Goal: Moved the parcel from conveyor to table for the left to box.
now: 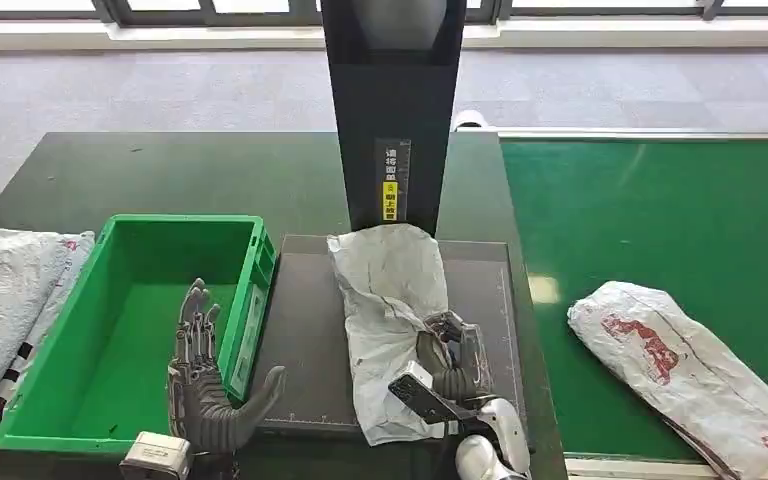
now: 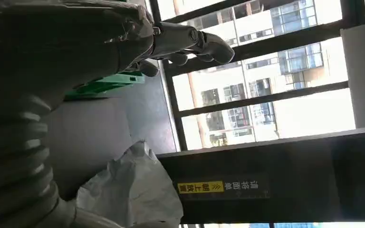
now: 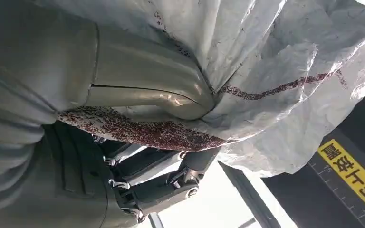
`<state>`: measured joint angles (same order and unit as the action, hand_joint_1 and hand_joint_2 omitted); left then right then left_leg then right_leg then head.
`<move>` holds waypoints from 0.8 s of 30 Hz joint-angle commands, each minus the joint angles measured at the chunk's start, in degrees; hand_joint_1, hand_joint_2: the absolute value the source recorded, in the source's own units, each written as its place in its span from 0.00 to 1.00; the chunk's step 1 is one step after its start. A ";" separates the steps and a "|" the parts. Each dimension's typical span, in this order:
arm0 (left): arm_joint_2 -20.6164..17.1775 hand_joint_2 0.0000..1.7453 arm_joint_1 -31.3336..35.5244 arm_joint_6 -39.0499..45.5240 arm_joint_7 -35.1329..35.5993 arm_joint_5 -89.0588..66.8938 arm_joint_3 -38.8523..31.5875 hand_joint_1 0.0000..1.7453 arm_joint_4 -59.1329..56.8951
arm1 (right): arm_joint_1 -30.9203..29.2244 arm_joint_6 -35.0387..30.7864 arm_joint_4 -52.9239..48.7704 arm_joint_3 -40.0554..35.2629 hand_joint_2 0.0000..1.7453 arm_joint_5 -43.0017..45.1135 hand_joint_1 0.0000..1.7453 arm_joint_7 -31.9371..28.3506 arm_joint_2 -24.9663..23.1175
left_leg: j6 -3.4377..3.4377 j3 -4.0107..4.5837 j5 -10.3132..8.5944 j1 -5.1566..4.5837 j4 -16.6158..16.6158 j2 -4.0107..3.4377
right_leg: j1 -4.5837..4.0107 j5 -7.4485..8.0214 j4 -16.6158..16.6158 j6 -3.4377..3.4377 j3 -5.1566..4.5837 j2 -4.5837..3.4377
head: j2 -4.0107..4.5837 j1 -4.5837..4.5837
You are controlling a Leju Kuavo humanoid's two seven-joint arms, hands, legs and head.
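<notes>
Fingers (image 1: 452,352) of our right hand (image 1: 450,375) clamp the parcel (image 1: 390,300), soft and crinkly, probably light; we grip bunched film. Left hand (image 1: 205,385) spreads, holding nothing.

Grey carpet tiles (image 1: 160,90) across the floor beyond a dark green table top (image 1: 210,175). Along the far wall, a pale sill (image 1: 140,35) under dark-framed windows (image 1: 210,8). Seen from the left wrist, tall panes (image 2: 266,85) bright with daylight, split by dark bars, with blocks of buildings outside. Even daylight, soft sheen on the table top.
</notes>
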<state>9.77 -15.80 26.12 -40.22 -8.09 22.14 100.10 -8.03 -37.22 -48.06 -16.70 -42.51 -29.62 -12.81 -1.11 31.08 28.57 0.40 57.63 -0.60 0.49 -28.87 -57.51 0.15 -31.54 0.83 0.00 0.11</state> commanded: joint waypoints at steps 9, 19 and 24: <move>-0.54 0.00 1.93 -1.03 0.22 0.25 -0.29 0.00 -8.22 | 5.42 7.62 -10.82 -1.83 1.00 9.65 0.00 -5.99 4.35 | 0.05 -0.02 -0.13 -0.04 -0.13 0.19 | 0.04 0.08 0.14 0.02 0.06 0.09 | 0.00 0.00; -1.37 0.00 7.19 -9.61 6.71 -6.66 4.78 0.00 -13.52 | 12.38 26.02 -28.37 -4.59 1.00 23.22 0.00 -10.38 10.02 | 0.04 0.03 -0.05 -0.04 -0.04 0.11 | 0.04 0.06 0.09 0.03 0.00 0.04 | 0.00 0.00; 0.30 0.00 6.56 -10.11 7.44 -10.47 2.47 0.00 -10.15 | 12.79 27.75 -29.74 -1.75 1.00 19.24 0.00 -9.70 7.28 | 0.05 0.06 -0.04 -0.04 -0.02 0.11 | 0.04 0.06 0.06 0.01 -0.05 0.02 | 0.00 0.00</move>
<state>10.05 -10.86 16.76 -33.75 -14.89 24.81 90.60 4.00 -11.06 -73.14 -18.64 -19.80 -40.28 -6.53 -1.08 31.08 28.62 0.38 57.64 -0.59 0.51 -28.87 -57.47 0.16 -31.56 0.81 0.00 0.11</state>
